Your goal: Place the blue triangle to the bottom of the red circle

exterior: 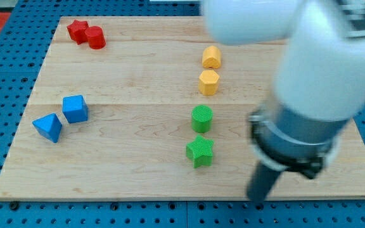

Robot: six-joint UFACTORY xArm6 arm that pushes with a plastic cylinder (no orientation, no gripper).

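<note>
The blue triangle lies at the view's left on the wooden board, just left of and below a blue cube. The red circle sits at the view's top left, touching a red star on its left. My tip is at the view's bottom right near the board's front edge, far from the blue triangle and the red circle, and right of the green star.
A green circle stands above the green star. Two yellow blocks stand in a column above it. The arm's large white and grey body covers the view's top right.
</note>
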